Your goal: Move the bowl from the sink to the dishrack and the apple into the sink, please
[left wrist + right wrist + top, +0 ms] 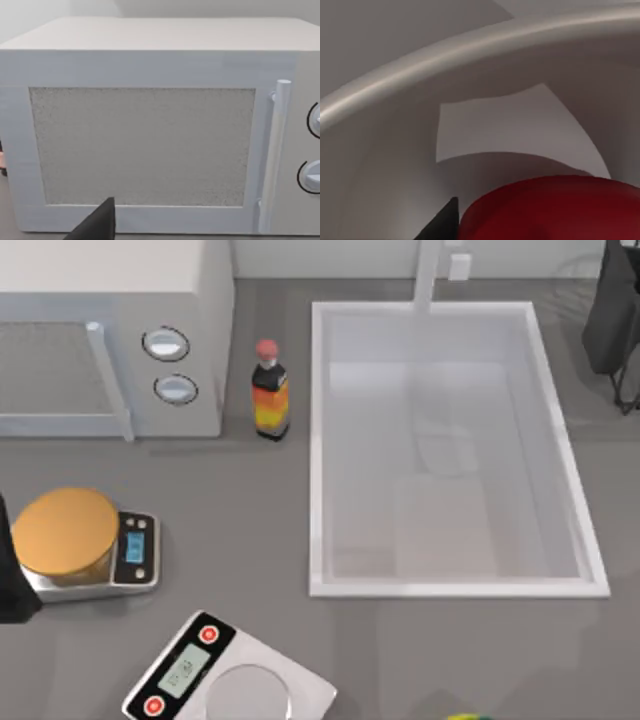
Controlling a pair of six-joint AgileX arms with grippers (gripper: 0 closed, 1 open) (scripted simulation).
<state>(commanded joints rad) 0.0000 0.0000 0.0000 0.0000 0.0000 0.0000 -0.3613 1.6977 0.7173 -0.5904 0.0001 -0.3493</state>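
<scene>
The sink (320, 440) is a large white basin with a tap (428, 275) at its far side, and nothing lies in it. The bowl and the dishrack are in view. In the right wrist view the red apple (555, 210) sits very close, inside a curved grey rim (420, 70). The dishrack stands at the table's far right corner, beyond the sink. My left arm (10, 580) is parked at the left edge, its wrist camera facing the microwave (150, 145).
A white microwave (190, 300) stands at the back left, with a sauce bottle (270, 392) between it and the sink. An orange-tan disc (65, 530) rests on a scale (135, 552). A second scale (235, 680) and a yellow-green fruit (465, 717) are at the front.
</scene>
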